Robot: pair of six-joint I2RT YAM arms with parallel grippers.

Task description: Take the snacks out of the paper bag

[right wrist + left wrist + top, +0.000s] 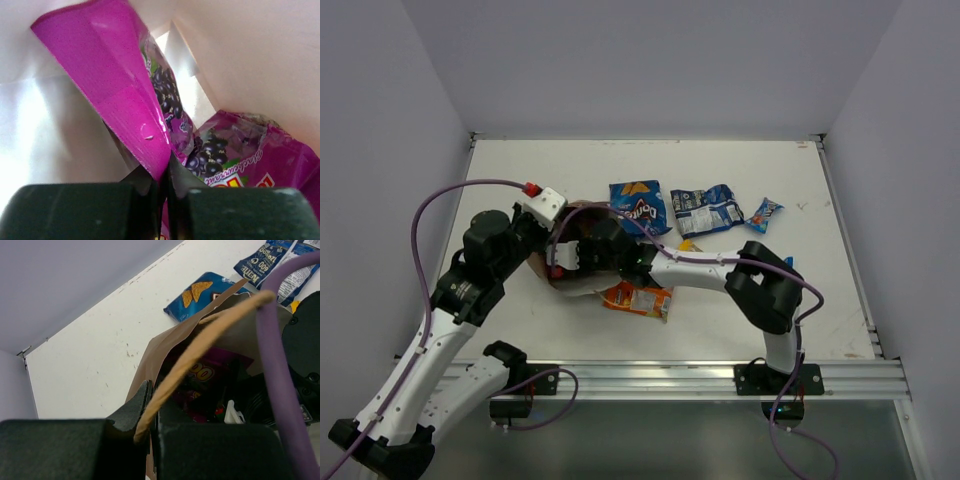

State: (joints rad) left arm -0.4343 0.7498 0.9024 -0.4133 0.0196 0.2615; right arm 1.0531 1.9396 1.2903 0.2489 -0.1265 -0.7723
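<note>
The brown paper bag [582,284] lies on the table between both arms, its mouth held up. My left gripper [147,416] is shut on the bag's top edge [200,340]. My right gripper [165,176] is inside the bag, shut on the edge of a magenta pouch [120,90]. A second magenta pouch [250,155] lies beside it in the bag. Out on the table lie a blue chip bag [638,205], a blue-white packet [708,210], a small blue wrapper [764,213] and an orange packet [638,299]. A yellow bar [686,244] peeks out behind the right arm.
The right arm [760,285] stretches leftward across the table's middle into the bag. A purple cable [280,370] crosses the left wrist view. The table's raised rim [840,220] runs along the right side.
</note>
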